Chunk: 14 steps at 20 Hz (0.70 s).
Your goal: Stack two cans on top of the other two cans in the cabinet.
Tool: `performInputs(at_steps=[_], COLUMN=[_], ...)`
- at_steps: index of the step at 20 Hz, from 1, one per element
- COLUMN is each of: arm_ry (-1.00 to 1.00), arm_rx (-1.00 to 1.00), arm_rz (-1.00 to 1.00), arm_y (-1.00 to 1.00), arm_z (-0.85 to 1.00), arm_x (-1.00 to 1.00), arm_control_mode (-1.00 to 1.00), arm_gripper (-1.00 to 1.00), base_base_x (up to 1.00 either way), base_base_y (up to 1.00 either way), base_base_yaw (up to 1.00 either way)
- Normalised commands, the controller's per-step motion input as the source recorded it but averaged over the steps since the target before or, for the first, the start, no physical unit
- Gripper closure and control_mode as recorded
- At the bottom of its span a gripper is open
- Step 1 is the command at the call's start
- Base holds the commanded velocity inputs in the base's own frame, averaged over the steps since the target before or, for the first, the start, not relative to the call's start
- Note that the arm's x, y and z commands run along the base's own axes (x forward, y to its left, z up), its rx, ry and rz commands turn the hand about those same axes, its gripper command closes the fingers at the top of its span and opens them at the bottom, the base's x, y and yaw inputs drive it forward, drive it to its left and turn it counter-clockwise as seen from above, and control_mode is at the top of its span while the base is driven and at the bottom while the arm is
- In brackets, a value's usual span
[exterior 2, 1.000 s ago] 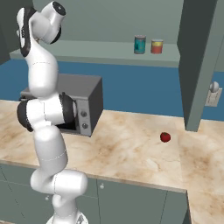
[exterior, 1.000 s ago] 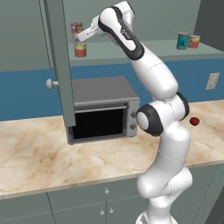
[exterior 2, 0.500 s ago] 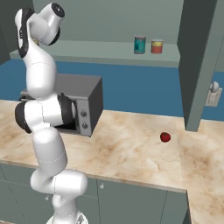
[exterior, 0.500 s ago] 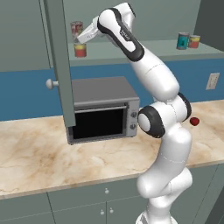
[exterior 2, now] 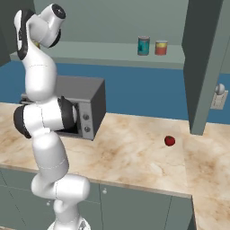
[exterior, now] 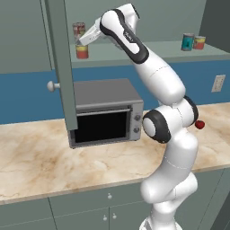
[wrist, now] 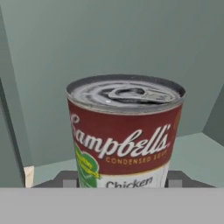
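hand [exterior: 81, 40] clamped on soup can [wrist: 124, 135] | cylinder, ribbed metal lid, glossy label

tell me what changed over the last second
The arm shifted slightly. The gripper stays shut on the red-and-white can, held above the squat red-orange can on the cabinet shelf. The teal can and its neighbour stayed put.

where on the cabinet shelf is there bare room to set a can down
The long bare stretch of the grey-green shelf board runs between the squat red-orange can at the left end and the teal can beside another squat red-orange can at the right. The left end is crowded: the gripper holds the red-and-white can above that can.
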Motion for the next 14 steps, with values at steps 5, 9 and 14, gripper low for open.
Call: performInputs(at_steps=[5, 9, 14], arm_ry=[0.03, 0.04, 0.05], arm_rx=[0.00, 0.00, 0.00], arm_rz=[0.00, 0.00, 0.00], arm_y=[0.00, -0.03, 0.00], arm_z=[0.04, 0.00, 0.00], arm_x=[0.00, 0.00, 0.00], arm_control_mode=[-1.00, -1.00, -1.00], arm_gripper=[1.00, 1.00, 1.00], base_base_x=[0.00, 0.00, 0.00], base_base_y=[0.00, 0.00, 0.00], base_base_yaw=[0.00, 0.00, 0.00])
